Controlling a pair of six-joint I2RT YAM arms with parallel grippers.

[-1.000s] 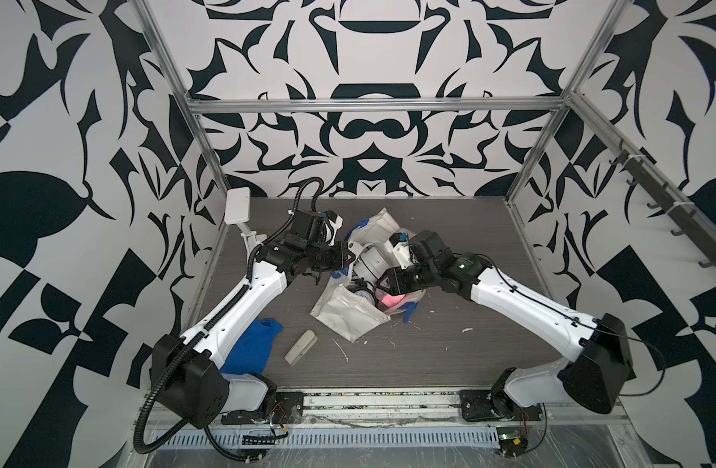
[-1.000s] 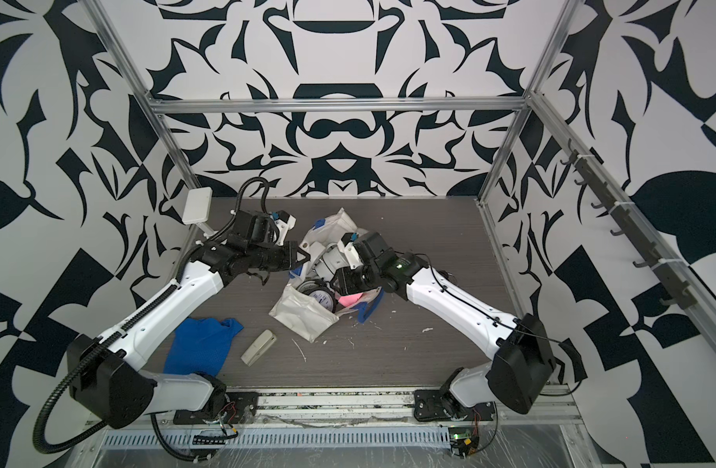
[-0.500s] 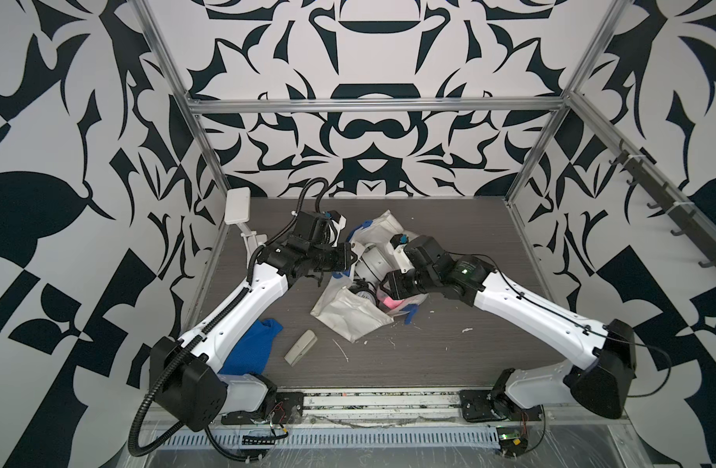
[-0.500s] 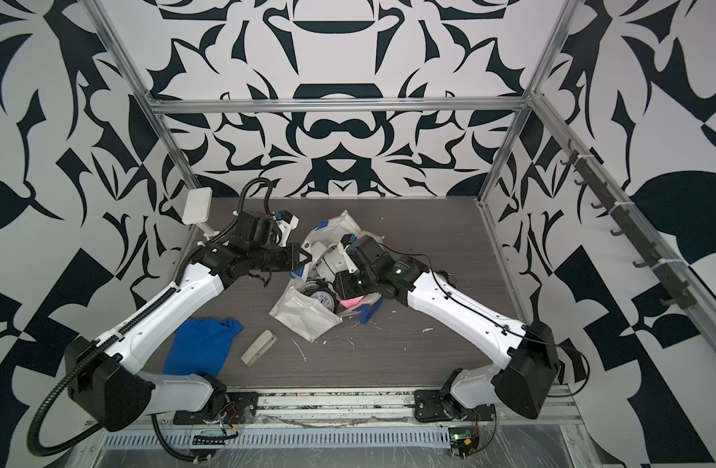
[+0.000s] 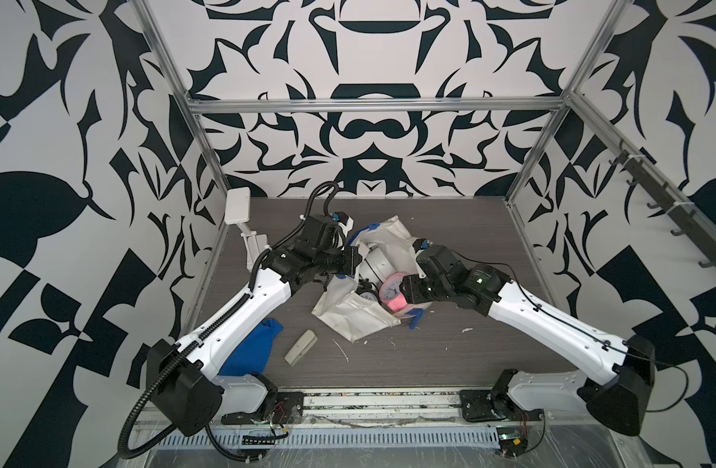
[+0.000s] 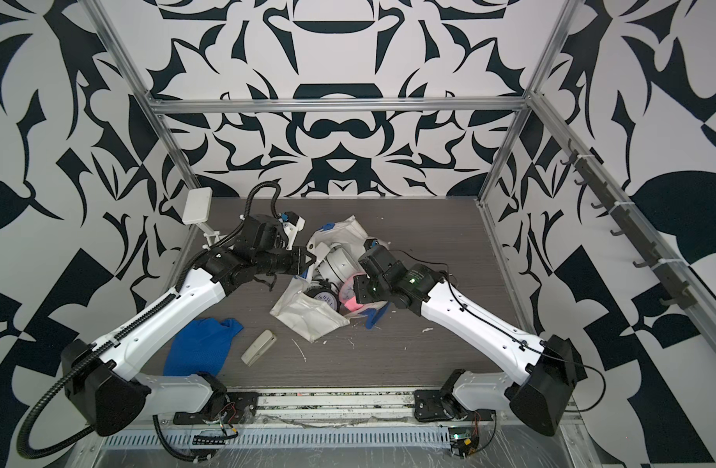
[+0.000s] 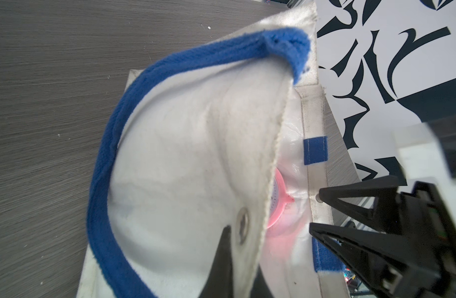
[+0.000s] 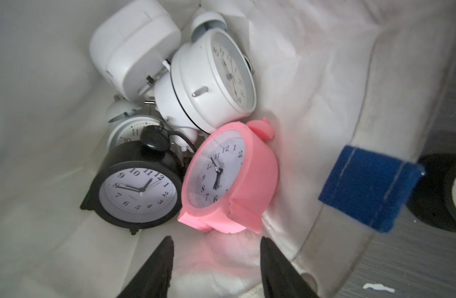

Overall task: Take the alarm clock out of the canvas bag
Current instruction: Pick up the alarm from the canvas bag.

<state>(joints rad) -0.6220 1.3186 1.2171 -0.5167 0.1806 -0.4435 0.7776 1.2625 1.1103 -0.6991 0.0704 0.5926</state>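
Left claw is clamping tight on the rim of the canvas bag, which is lying open-mouthed on the tabletop. Inside the bag, a black clock and the pink alarm clock are showing numerals 1 to 12; smaller dial print is unreadable. Right claw is hovering part-open and empty, just short of the pink one.

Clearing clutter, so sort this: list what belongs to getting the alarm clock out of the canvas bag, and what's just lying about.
Job: canvas bag; pink alarm clock, black alarm clock and white alarm clock inside it; left claw, shut on the rim; right claw, open before the pink one.
Lying about: blue cloth; beige stapler; white scraps.
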